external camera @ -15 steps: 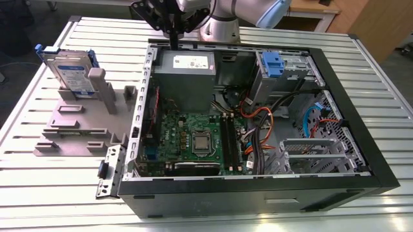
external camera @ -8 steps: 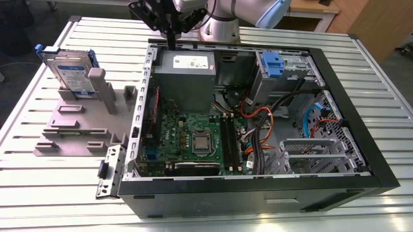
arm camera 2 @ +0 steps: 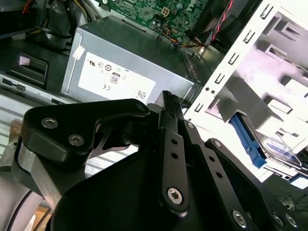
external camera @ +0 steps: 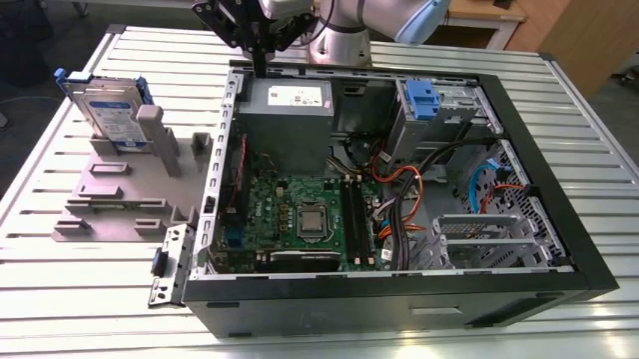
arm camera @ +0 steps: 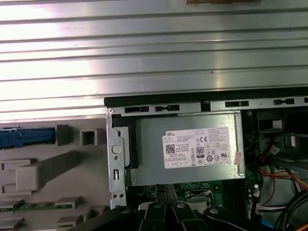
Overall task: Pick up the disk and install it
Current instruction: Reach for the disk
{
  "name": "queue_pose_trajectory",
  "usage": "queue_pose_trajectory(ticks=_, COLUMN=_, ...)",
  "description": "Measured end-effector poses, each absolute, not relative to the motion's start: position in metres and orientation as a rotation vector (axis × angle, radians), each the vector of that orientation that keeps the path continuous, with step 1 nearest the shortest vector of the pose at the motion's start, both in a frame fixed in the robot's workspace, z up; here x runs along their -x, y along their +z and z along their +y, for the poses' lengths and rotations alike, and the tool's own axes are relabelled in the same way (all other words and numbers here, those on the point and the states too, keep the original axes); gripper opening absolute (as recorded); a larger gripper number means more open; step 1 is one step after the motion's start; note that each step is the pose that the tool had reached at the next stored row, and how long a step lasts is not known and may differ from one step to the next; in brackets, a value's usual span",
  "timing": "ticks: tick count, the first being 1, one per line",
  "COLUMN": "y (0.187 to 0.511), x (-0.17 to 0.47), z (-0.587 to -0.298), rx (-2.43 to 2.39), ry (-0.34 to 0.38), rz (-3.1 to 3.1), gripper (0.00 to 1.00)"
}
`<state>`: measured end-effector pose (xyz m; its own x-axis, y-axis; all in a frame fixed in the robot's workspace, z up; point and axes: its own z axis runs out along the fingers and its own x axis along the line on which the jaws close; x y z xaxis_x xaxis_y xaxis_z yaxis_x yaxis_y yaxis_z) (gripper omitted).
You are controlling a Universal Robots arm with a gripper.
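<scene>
The disk [external camera: 106, 107], silver-grey with a white-and-blue label in a blue carrier, stands upright on edge in the grey fixture [external camera: 120, 198] at the exterior view's left, outside the computer case. Its blue carrier also shows in the second wrist view [arm camera 2: 246, 138] and as a blue edge in the first wrist view [arm camera: 24, 137]. My gripper [external camera: 260, 69] hangs above the case's back rim, over the power supply, well apart from the disk. Its black fingers [arm camera 2: 166, 103] are shut together with nothing between them.
The open black computer case [external camera: 559, 224] lies on a slatted metal table [external camera: 80, 299]. Inside are a grey power supply [external camera: 289, 112] with a white sticker [arm camera: 198, 147], a green motherboard [external camera: 299, 217], a blue-fronted drive bay [external camera: 424, 101], a metal drive cage [external camera: 479, 235] and loose cables.
</scene>
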<state>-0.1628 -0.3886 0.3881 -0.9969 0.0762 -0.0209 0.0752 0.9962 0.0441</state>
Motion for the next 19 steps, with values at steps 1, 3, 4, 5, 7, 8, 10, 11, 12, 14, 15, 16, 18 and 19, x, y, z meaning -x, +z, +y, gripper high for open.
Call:
queue_pose_trajectory(ticks=1, y=0.388, x=0.164, z=-0.389, rx=-0.118, ry=0.067, rz=3.116, gripper=0.11)
queue_pose_trajectory(ticks=3, y=0.388, x=0.166, z=-0.388, rx=-0.118, ry=0.068, rz=3.116, gripper=0.11)
queue_pose_trajectory(ticks=4, y=0.388, x=0.167, z=-0.388, rx=-0.118, ry=0.068, rz=3.116, gripper=0.11)
queue_pose_trajectory(ticks=5, y=0.388, x=0.168, z=-0.388, rx=-0.118, ry=0.067, rz=3.116, gripper=0.11)
queue_pose_trajectory(ticks=7, y=0.388, x=0.170, z=-0.388, rx=-0.118, ry=0.067, rz=3.116, gripper=0.11)
queue_pose_trajectory(ticks=8, y=0.388, x=0.171, z=-0.387, rx=-0.118, ry=0.068, rz=3.116, gripper=0.11)
queue_pose_trajectory(ticks=10, y=0.387, x=0.174, z=-0.387, rx=-0.118, ry=0.068, rz=3.116, gripper=0.11)
queue_pose_trajectory(ticks=11, y=0.387, x=0.175, z=-0.386, rx=-0.118, ry=0.068, rz=3.116, gripper=0.11)
queue_pose_trajectory(ticks=12, y=0.387, x=0.176, z=-0.386, rx=-0.118, ry=0.067, rz=3.116, gripper=0.11)
queue_pose_trajectory(ticks=14, y=0.387, x=0.177, z=-0.385, rx=-0.118, ry=0.067, rz=3.116, gripper=0.11)
queue_pose_trajectory(ticks=15, y=0.387, x=0.178, z=-0.385, rx=-0.118, ry=0.068, rz=3.116, gripper=0.11)
queue_pose_trajectory(ticks=16, y=0.387, x=0.178, z=-0.385, rx=-0.118, ry=0.068, rz=3.116, gripper=0.11)
queue_pose_trajectory(ticks=18, y=0.387, x=0.179, z=-0.385, rx=-0.118, ry=0.067, rz=3.116, gripper=0.11)
queue_pose_trajectory(ticks=19, y=0.387, x=0.180, z=-0.384, rx=-0.118, ry=0.068, rz=3.116, gripper=0.11)
